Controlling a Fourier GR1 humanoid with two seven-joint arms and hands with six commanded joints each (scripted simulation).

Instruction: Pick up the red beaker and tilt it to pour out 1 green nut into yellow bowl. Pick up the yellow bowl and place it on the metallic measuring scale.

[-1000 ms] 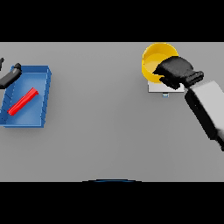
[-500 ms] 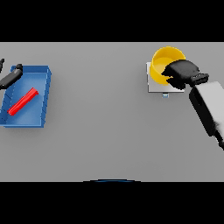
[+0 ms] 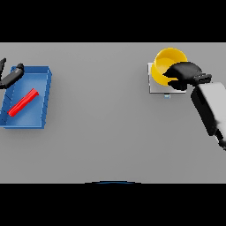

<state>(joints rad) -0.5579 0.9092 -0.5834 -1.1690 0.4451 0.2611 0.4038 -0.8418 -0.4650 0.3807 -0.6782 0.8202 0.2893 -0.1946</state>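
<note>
since a second ago the bowl (image 3: 168, 62) has shifted right onto the scale (image 3: 155, 86), right hand (image 3: 184, 74) still curled round its rim, so only release seems left; left hand (image 3: 10, 77) idles by the tray (image 3: 40, 99), its fingers unclear.

Yellow bowl (image 3: 167, 62) under the right hand (image 3: 183, 74): smooth, plastic-looking, slight sheen inside. Measuring scale (image 3: 154, 86) beneath the same hand: pale, flat, dull metallic plate. Right hand itself dark, matt. Blue tray (image 3: 44, 99) just beside the left hand (image 3: 11, 77): smooth, matt plastic look. Red beaker (image 3: 23, 102) lying in it: smooth, saturated, no visible gloss. Table (image 3: 101, 123): even grey, matt, untextured.
</note>
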